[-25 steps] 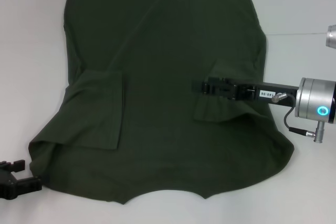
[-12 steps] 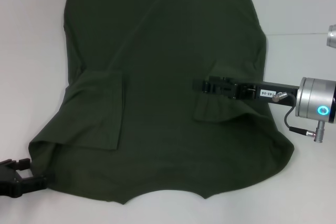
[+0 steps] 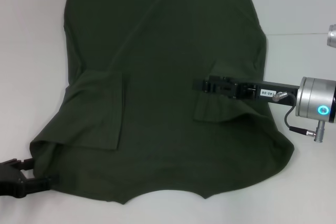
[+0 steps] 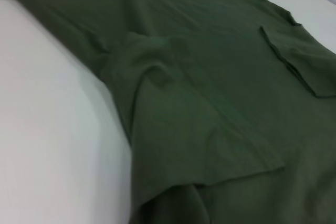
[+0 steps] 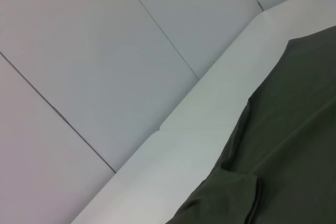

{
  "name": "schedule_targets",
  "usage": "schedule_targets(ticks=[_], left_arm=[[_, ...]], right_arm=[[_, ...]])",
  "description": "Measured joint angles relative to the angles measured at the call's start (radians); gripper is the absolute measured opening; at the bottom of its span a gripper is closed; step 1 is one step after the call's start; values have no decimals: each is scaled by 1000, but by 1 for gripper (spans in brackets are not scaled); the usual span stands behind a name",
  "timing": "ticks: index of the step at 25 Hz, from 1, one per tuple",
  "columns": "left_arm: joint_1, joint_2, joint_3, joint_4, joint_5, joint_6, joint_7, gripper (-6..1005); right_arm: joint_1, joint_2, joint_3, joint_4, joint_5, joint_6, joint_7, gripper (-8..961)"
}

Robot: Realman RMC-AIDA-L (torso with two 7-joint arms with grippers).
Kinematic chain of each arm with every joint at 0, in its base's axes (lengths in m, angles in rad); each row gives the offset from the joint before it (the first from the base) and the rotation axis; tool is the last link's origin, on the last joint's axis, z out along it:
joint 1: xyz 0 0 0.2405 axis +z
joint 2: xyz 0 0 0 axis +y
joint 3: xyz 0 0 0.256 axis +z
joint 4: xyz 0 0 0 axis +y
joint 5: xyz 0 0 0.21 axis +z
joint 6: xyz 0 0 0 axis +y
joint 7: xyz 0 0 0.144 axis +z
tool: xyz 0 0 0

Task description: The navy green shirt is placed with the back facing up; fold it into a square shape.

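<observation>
The navy green shirt (image 3: 157, 77) lies spread on the white table (image 3: 299, 3), plain side up, with both short sleeves turned in over the body. At its near left corner, my left gripper (image 3: 29, 174) is open, one finger on each side of the cloth's edge. That corner and the folded left sleeve (image 4: 210, 145) fill the left wrist view. My right gripper (image 3: 198, 85) reaches in from the right, over the shirt just beyond the folded right sleeve (image 3: 215, 108). The right wrist view shows the shirt's edge (image 5: 294, 129).
Bare white table surrounds the shirt on the left (image 3: 26, 51) and right. A pale panelled wall (image 5: 105, 51) stands behind the table's far edge. A metal part (image 3: 331, 36) shows at the right border.
My left gripper has slid right along the table's near edge until its fingers reach the shirt's near left corner. The right arm and the shirt have stayed still.
</observation>
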Motion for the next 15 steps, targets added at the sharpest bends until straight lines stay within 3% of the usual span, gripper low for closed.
schedule_targets(ticks=[15], left_arm=[[-21, 1, 37, -10, -6, 27, -5, 887]], right_arm=[[-4, -1, 0, 0, 11, 0, 0, 895]])
